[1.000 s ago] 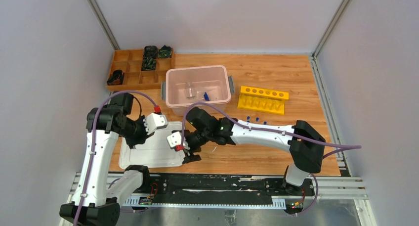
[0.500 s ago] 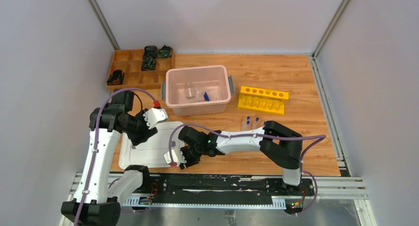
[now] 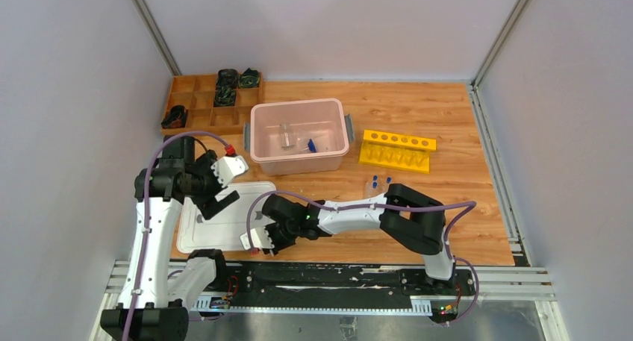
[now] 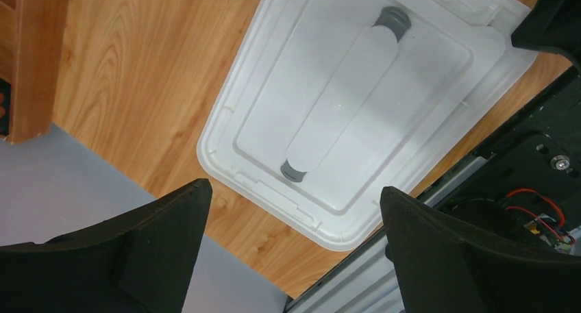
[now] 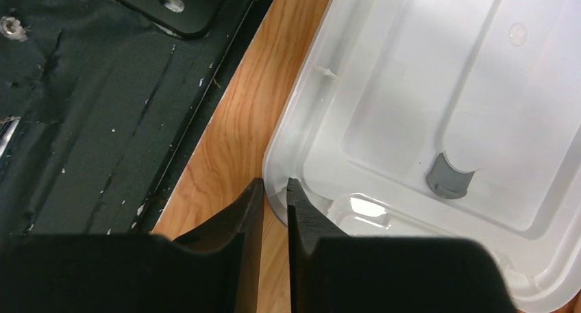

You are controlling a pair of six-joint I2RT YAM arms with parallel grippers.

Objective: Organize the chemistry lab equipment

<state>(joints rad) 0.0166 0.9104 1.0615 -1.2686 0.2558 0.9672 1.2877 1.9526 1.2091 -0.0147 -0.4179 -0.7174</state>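
A white lid (image 3: pixel 224 225) with a grey-ended handle (image 4: pixel 342 101) lies flat at the front left of the table. My left gripper (image 3: pixel 224 198) hovers over the lid's left part, open and holding nothing (image 4: pixel 293 190). My right gripper (image 3: pixel 255 240) is at the lid's near right corner, its jaws closed to a narrow slit on the lid's rim (image 5: pixel 274 186). Two blue-capped clear tubes (image 3: pixel 381 181) lie on the wood. A pink bin (image 3: pixel 257 128) holds a small clear item (image 3: pixel 286 136) and a blue-tipped piece (image 3: pixel 311 144). A yellow tube rack (image 3: pixel 397 150) stands right of the bin.
A wooden compartment tray (image 3: pixel 198 119) with dark items sits at the back left. The black base rail (image 3: pixel 336 277) runs along the table's near edge, right beside the lid corner (image 5: pixel 123 87). Grey walls close in on both sides.
My left gripper has opened and drawn back over the lid. My right gripper has moved down to the lid's near corner and closed on its rim.
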